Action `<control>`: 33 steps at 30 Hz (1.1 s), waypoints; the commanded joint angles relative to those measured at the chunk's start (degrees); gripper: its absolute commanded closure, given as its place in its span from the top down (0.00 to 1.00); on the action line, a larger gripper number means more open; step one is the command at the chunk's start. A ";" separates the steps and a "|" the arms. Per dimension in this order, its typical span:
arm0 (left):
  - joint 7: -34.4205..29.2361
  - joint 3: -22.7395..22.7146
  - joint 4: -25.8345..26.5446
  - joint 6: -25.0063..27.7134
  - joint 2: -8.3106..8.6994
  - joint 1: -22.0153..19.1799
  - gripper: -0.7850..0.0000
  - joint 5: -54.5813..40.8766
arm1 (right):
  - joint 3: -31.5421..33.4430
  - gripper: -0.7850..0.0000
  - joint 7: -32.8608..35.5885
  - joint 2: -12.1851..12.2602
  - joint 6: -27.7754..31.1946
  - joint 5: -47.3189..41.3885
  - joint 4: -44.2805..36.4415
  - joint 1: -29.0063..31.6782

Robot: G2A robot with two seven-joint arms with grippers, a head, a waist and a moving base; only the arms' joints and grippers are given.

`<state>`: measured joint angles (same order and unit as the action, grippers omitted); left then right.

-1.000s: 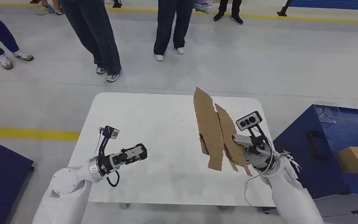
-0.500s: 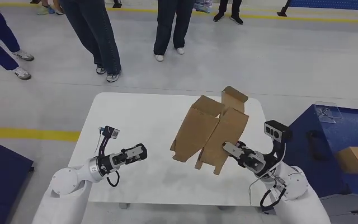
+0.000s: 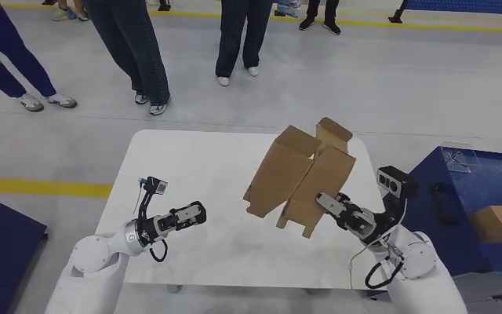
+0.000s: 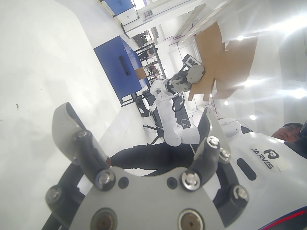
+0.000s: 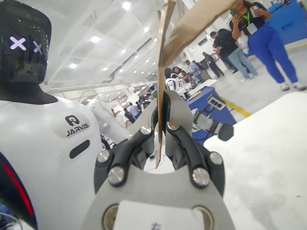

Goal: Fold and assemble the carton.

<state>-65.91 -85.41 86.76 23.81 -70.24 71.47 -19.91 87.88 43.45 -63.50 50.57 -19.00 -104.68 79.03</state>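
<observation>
One carton [image 3: 298, 177], partly opened with loose flaps, is held up over the right half of the white table [image 3: 204, 165]. Right gripper [image 3: 323, 201] pinches its lower edge, jaws pressed on the cardboard. Left gripper [image 3: 199, 210] is held well above the table's left side, jaws spread.

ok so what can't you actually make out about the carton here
Top view: the carton's own upper panels hide its underside and the right tool's tips.
Right wrist view: the carton is edge-on and cut off by the frame edge, so its folds are unreadable.
Left wrist view: glare from the ceiling lights washes out its far flaps.
</observation>
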 commanded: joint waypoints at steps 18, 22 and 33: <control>0.00 0.00 0.00 0.00 0.00 0.00 1.00 0.00 | 5.00 0.00 -102.76 -3.60 -8.95 132.36 -5.92 -4.78; 0.00 0.00 0.00 0.00 0.00 0.00 1.00 0.00 | 3.35 0.00 -119.80 -1.90 -27.75 155.08 -0.41 -5.56; 0.00 0.00 0.00 0.00 0.00 0.00 1.00 0.00 | 0.18 0.00 -123.01 -0.60 -35.35 159.82 2.79 -7.67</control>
<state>-65.91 -85.41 86.76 23.81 -70.24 71.47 -19.91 88.17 -79.77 -64.11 13.88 142.54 -102.03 71.45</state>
